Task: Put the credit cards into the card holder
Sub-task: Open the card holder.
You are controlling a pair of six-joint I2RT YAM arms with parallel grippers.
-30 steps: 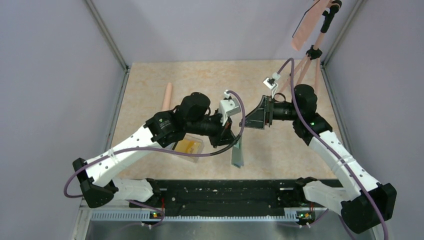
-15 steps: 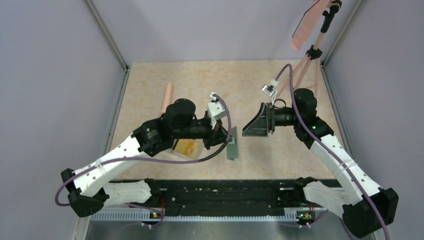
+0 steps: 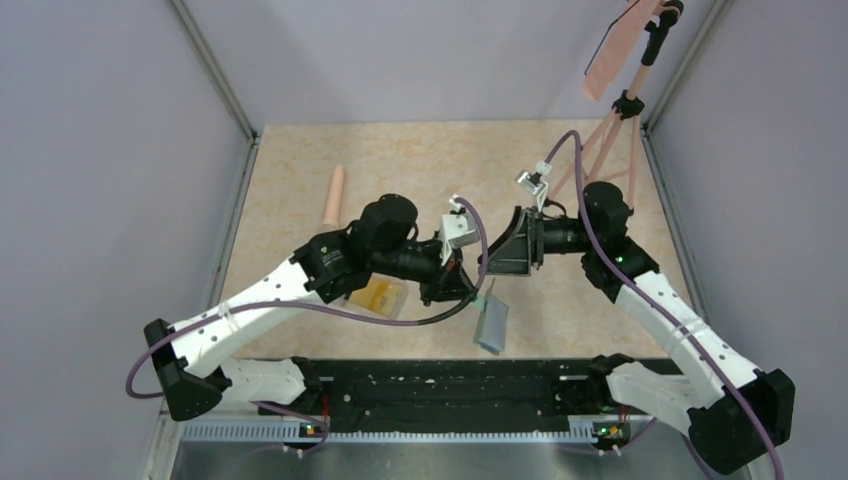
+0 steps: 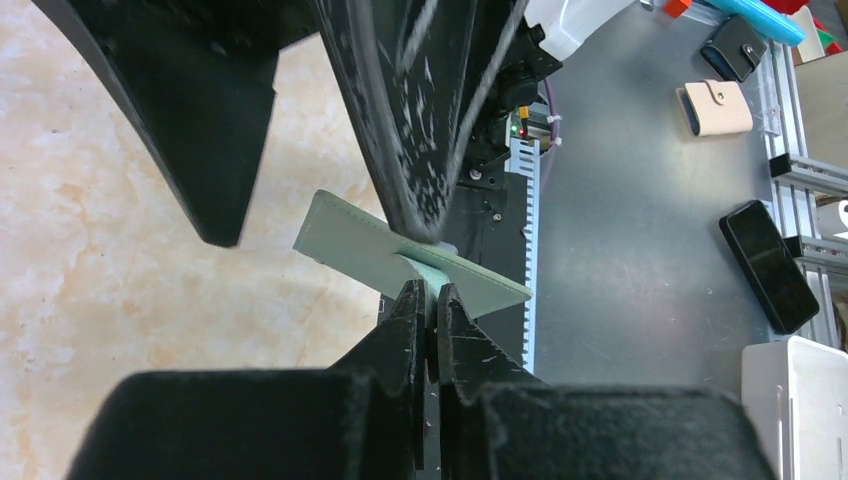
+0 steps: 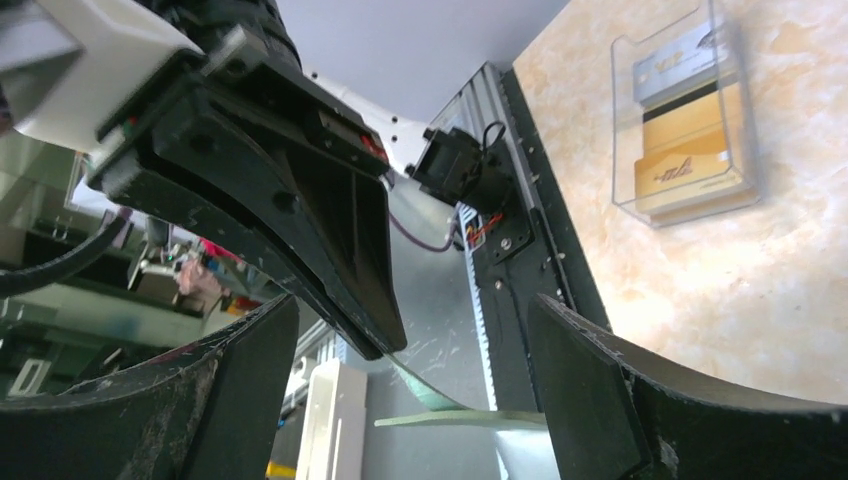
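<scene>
As I read it from the overhead camera, layout: both arms reach to the middle of the surface [image 3: 300,170], their grippers close together.
Left gripper [image 3: 472,290]: I see its jaws pressed together on the card holder [image 3: 490,322], pinching a pale blue-green inner leaf.
Card holder, position: muted green, hanging from the left gripper above the near part of the surface, close to the black front rail [image 3: 450,380].
Left wrist view: the fingertips [image 4: 408,310] meet on the leaf, and the green cover spreads flat beyond them.
Right gripper [image 3: 503,255]: jaws spread wide, holding nothing, facing the left gripper and just beside it. I cannot tell whether the two touch.
Credit cards [image 5: 685,160]: yellow-orange ones and a greyish one, stacked inside the clear box [image 5: 622,130].
Clear box, position: lying on the surface beneath the left arm, left of the card holder.
Pink rod [image 3: 333,195]: lying on the surface toward its left edge, apart from both arms.
</scene>
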